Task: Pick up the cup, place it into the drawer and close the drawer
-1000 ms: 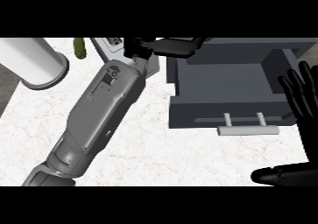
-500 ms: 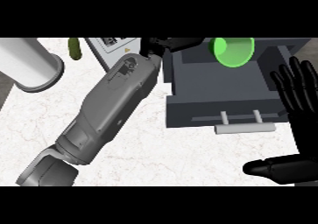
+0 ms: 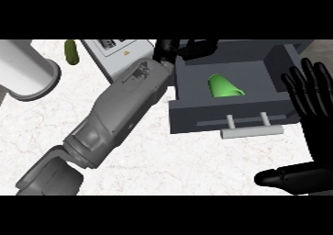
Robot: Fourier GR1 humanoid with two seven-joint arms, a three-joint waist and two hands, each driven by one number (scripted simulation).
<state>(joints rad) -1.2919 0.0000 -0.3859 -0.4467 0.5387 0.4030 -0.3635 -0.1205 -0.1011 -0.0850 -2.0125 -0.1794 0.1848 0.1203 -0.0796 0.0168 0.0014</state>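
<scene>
From the head view, looking steeply down on a white marbled worktop (image 3: 196, 170). Bright green plastic cup (image 3: 224, 86) lying on its side inside the open dark grey drawer (image 3: 226, 120), near the middle of the compartment, mouth turned toward the drawer's front right, touching no hand. So the placing part judged done; closing not yet. Black left hand (image 3: 189, 47) up at the drawer's back left corner, at the end of the long grey forearm (image 3: 118, 117) that crosses the worktop diagonally from the lower left; fingers relaxed and spread over the back rim, holding nothing, placed there most likely because the cup went in from that side. Black right hand (image 3: 316, 98) upright along the right edge, just beside the drawer's right wall, fingers straight and fanned, thumb low near the worktop's front right corner: resting, empty. Pale grey bar handle (image 3: 252, 132) standing out from the drawer front on two short posts, facing the worktop's near edge, free of both hands: the natural spot for a flat push inward. Over at the left edge, a white upright cylinder (image 3: 23, 69); beside it toward the back, a small dark green elongated object (image 3: 72, 51); a light grey box with printed labels (image 3: 118, 53) partly behind the left wrist. Risk, as a guess: the cup could roll when the drawer moves.
</scene>
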